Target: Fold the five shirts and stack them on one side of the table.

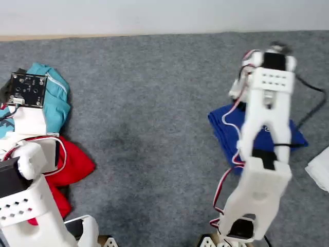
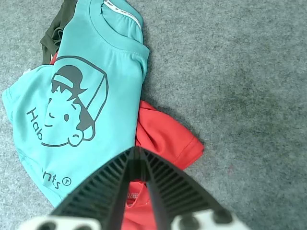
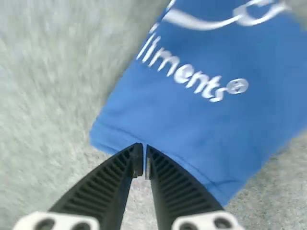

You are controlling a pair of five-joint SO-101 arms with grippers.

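Observation:
A teal shirt (image 2: 81,91) with a cartoon print lies crumpled at the table's left side, on top of a red shirt (image 2: 163,136) and a dark olive shirt (image 2: 55,33). My left gripper (image 2: 137,151) hangs shut above the seam between the teal shirt (image 1: 57,103) and the red shirt (image 1: 76,167), holding nothing. At the right lies a folded blue shirt (image 1: 221,135) with white print. My right gripper (image 3: 144,149) is shut just at the blue shirt's (image 3: 201,120) far edge, with no cloth between its fingers. The right arm (image 1: 264,128) covers the blue shirt's middle.
A white shirt (image 1: 321,167) pokes in at the right edge. The grey carpeted table top (image 1: 149,103) stretches bare between the two arms. A pale wall runs along the far edge.

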